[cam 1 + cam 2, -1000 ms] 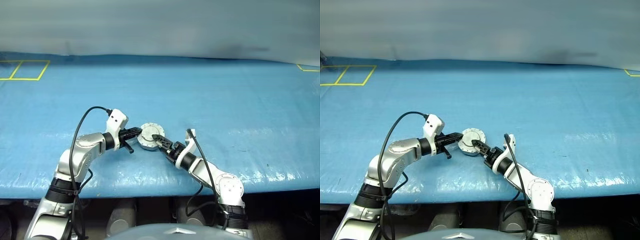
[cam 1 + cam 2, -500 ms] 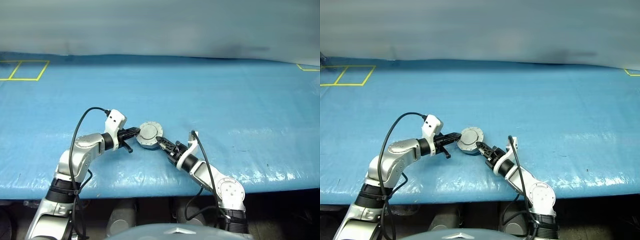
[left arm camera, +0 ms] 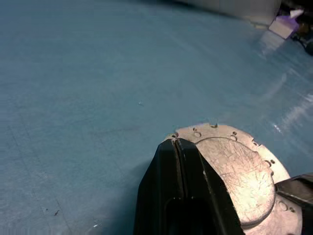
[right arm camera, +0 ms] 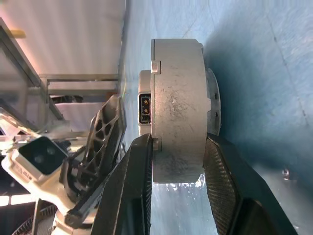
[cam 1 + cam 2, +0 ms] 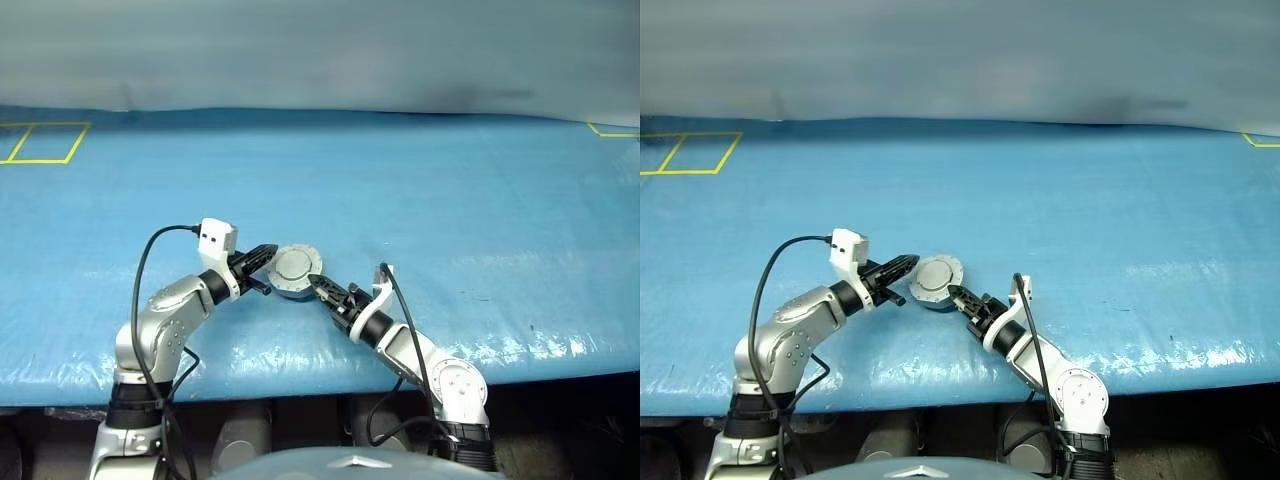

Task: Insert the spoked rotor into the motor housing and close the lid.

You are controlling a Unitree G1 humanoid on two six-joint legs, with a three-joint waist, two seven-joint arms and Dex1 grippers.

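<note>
On the blue tarpaulin-covered table (image 5: 450,200) in front of me, the motor housing (image 5: 295,271) sits near the front edge, between my two arms, its lid (image 3: 234,169) closed flat over the top, plain scratched face up with a ring of small holes round the rim; my right gripper (image 5: 318,285) reaches in from the near right, and the right wrist view shows its two fingers (image 4: 134,186) clamped on the grey side wall of the case, one on either face; my left gripper (image 5: 902,264) comes in from the left, jaws pressed together, tips just over the lid's edge; yellow tape squares (image 5: 45,142) mark the far left corner.
</note>
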